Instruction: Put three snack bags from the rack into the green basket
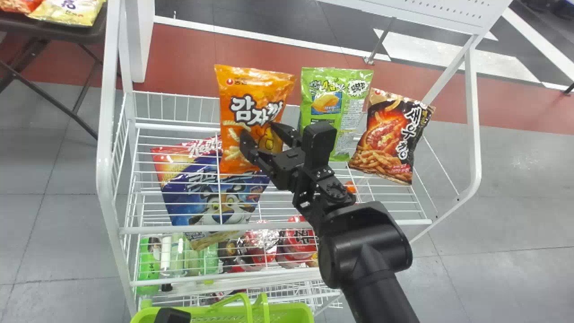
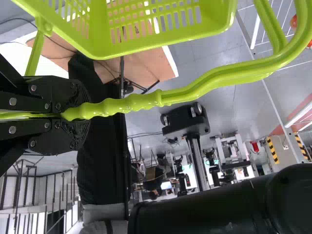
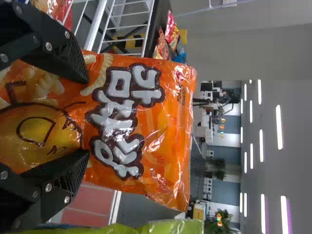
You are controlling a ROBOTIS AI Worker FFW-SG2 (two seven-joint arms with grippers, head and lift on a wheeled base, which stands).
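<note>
Before the orange snack bag (image 1: 258, 89) on the rack's upper shelf, my right gripper (image 1: 262, 139) stands open, its fingers over the bag's lower front. A green bag (image 1: 334, 112) and a dark shrimp snack bag (image 1: 390, 134) stand to the right of it. In the right wrist view the orange bag (image 3: 161, 131) lies behind and between the spread fingers of my right gripper (image 3: 87, 117); contact cannot be told. The green basket (image 1: 287, 312) is at the head view's bottom edge, beside part of my left gripper (image 1: 172, 315). In the left wrist view, my left gripper (image 2: 63, 116) is shut on the basket's handle (image 2: 131, 103).
White wire rack (image 1: 104, 170) surrounds the bags, with a post at the left and a slanting frame at the right. A blue cereal bag (image 1: 215, 197) lies lower, above bottles and red packs. A dark table (image 1: 89, 33) stands at the back left.
</note>
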